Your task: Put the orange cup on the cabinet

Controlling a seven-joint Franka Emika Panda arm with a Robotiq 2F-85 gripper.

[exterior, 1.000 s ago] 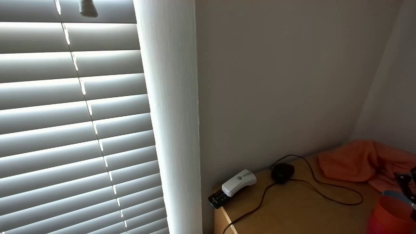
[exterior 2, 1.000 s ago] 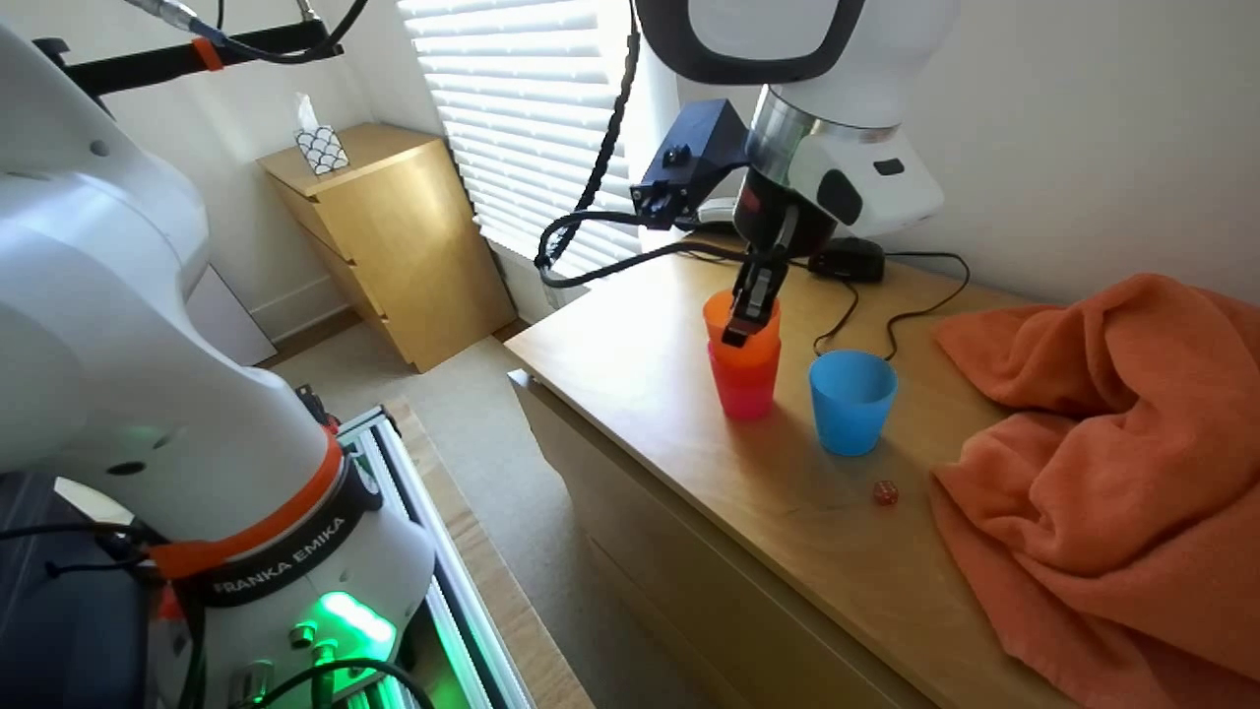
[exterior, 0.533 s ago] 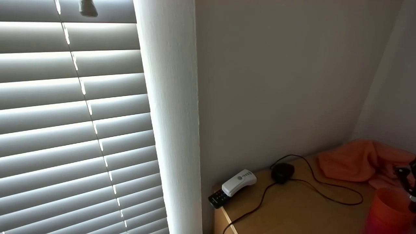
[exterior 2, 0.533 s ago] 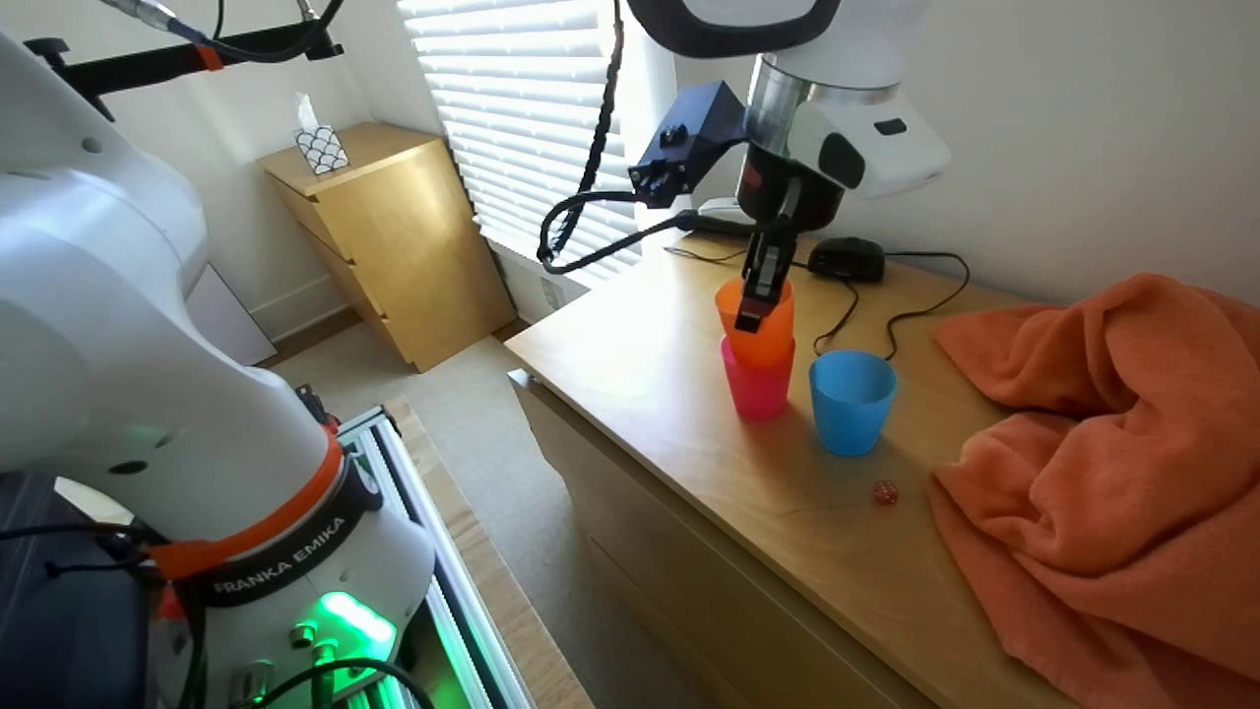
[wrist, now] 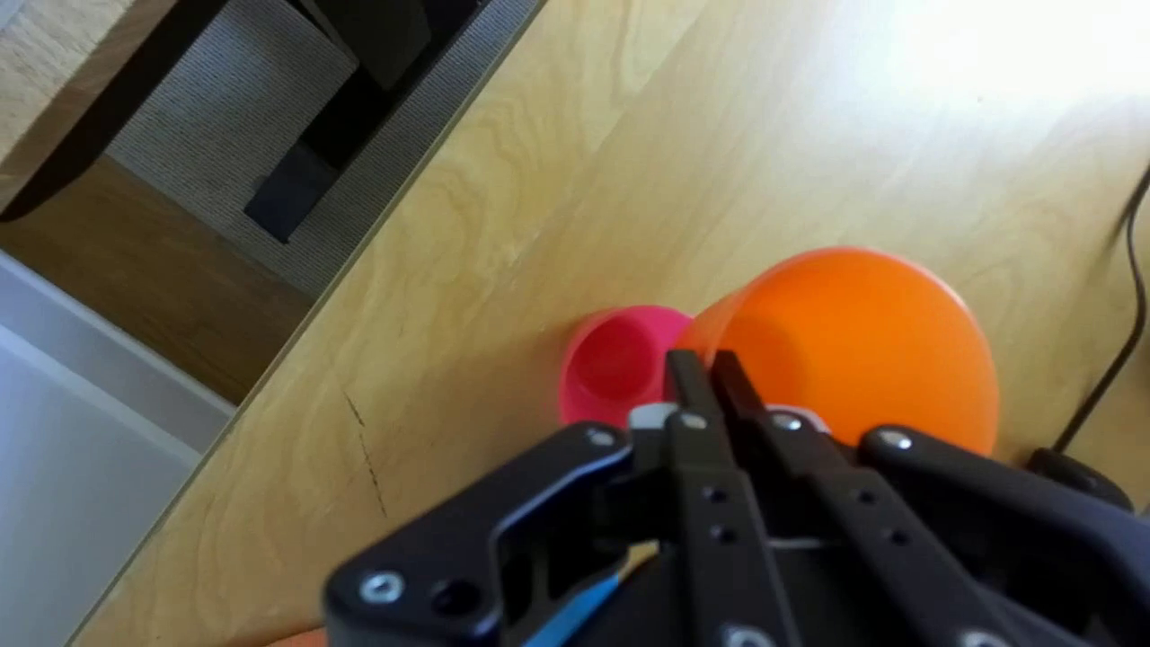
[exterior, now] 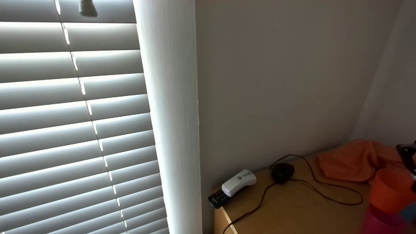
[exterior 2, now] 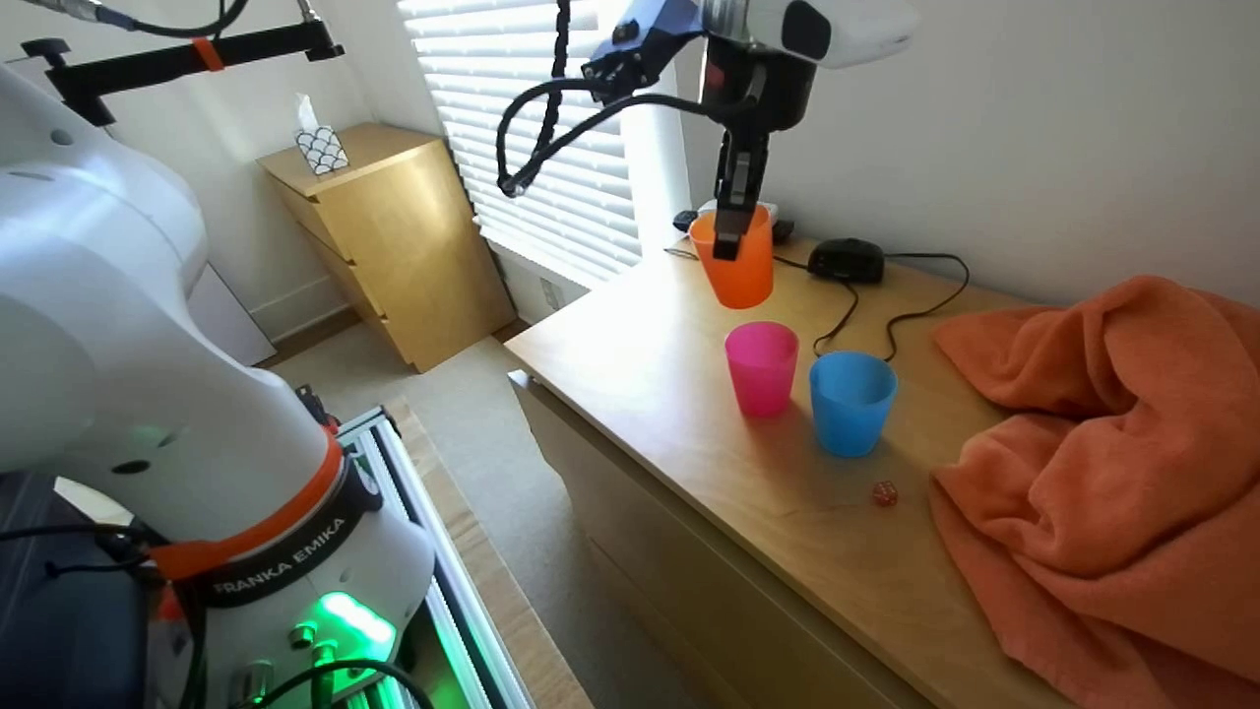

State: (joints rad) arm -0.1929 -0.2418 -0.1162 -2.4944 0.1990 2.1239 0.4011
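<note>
The orange cup [exterior 2: 746, 276] hangs above the light wooden cabinet top [exterior 2: 630, 345]. My gripper [exterior 2: 730, 241] is shut on its rim. In the wrist view the gripper [wrist: 703, 358] has one finger inside the orange cup [wrist: 885, 341] and one outside, pinching the wall. The cup's mouth faces up, slightly tilted. In an exterior view the orange cup [exterior: 391, 191] shows at the right edge, with only part of the gripper beside it. A second wooden cabinet with drawers [exterior 2: 423, 236] stands farther back, by the window.
A pink cup [exterior 2: 761, 374] and a blue cup [exterior 2: 852, 404] stand upright below. A small red die [exterior 2: 885, 492] and an orange cloth [exterior 2: 1132, 443] lie nearby. A black device with a cable [exterior 2: 847, 260] and remotes [exterior: 239, 182] are near the wall. A tissue box [exterior 2: 322, 150] sits on the far cabinet.
The gripper has lifted the orange cup up and out of the pink cup. The pink cup is now separate and stands on the cabinet top. The arm has risen.
</note>
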